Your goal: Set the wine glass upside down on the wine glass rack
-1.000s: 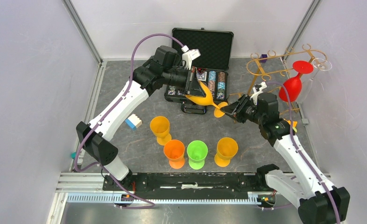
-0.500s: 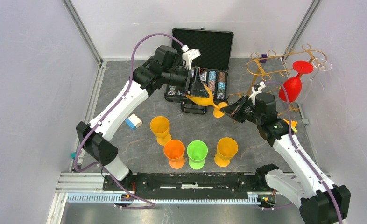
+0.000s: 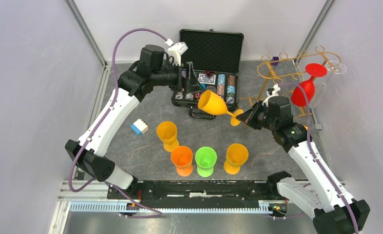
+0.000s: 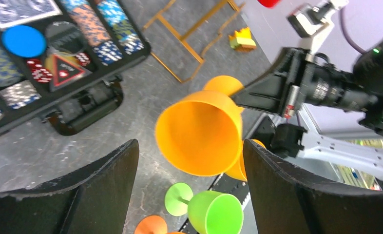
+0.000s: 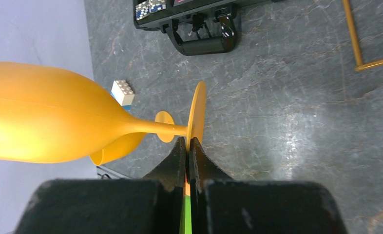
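A yellow-orange wine glass point(image 3: 213, 103) hangs on its side above the table, bowl to the left. My right gripper point(image 3: 243, 118) is shut on the edge of its foot disc point(image 5: 198, 109), seen in the right wrist view with the right gripper point(image 5: 187, 142) pinching it. My left gripper point(image 3: 191, 82) stands open, apart from the bowl and back over the case. In the left wrist view the left gripper point(image 4: 189, 146) frames the glass's open mouth point(image 4: 199, 131) without touching it. The gold wine glass rack point(image 3: 276, 73) stands at the back right.
A red glass point(image 3: 304, 91) and a clear glass point(image 3: 334, 68) hang upside down on the rack. An open black case of poker chips point(image 3: 214, 48) lies at the back. Several goblets stand in front: yellow point(image 3: 167, 132), orange point(image 3: 182, 158), green point(image 3: 205, 160). A toy brick point(image 3: 140, 126) lies left.
My left gripper opened, let go of the glass's bowl and drew back to the left. My right gripper closed on the foot and now carries the glass alone.
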Tool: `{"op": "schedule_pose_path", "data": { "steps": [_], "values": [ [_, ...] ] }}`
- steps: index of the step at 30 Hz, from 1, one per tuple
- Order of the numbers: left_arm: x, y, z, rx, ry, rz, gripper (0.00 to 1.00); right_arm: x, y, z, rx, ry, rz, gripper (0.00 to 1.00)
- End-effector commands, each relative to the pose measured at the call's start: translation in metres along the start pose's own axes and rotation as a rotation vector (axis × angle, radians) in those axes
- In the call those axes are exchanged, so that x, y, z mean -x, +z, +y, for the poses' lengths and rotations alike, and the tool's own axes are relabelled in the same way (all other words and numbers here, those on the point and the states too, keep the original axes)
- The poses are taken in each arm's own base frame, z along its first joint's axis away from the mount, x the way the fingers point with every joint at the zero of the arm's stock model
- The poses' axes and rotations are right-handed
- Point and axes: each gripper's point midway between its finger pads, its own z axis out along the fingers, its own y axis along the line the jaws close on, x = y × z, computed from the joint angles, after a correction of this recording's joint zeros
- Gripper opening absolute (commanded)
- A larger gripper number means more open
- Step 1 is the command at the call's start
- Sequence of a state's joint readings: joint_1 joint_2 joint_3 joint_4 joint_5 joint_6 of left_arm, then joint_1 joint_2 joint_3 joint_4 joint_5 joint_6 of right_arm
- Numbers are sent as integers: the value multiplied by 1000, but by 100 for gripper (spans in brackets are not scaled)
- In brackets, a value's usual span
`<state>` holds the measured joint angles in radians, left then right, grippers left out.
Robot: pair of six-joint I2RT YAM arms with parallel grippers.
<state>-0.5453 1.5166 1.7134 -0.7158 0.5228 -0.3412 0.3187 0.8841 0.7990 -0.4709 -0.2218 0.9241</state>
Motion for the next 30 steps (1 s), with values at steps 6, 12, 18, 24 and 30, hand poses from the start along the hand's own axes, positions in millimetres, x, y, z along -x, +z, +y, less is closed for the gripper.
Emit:
{"op": "schedule_pose_path", "data": {
  "steps": [6,12,18,24,30],
  "values": [
    [13,-11,26,65,-44,-59,83,15,-20,14,-84,-249,18,0],
    [11,-7,27,44,-65,-42,83,-8,-13,33,-114,-387,94,0],
    [7,-4,29,26,-91,-16,82,1,-6,64,-120,-524,89,0],
    [6,-4,32,24,-101,-3,81,23,-6,91,-161,-647,37,0],
    [3,-4,34,17,-117,14,81,61,-12,130,-122,-785,-83,0]
  ]
}}
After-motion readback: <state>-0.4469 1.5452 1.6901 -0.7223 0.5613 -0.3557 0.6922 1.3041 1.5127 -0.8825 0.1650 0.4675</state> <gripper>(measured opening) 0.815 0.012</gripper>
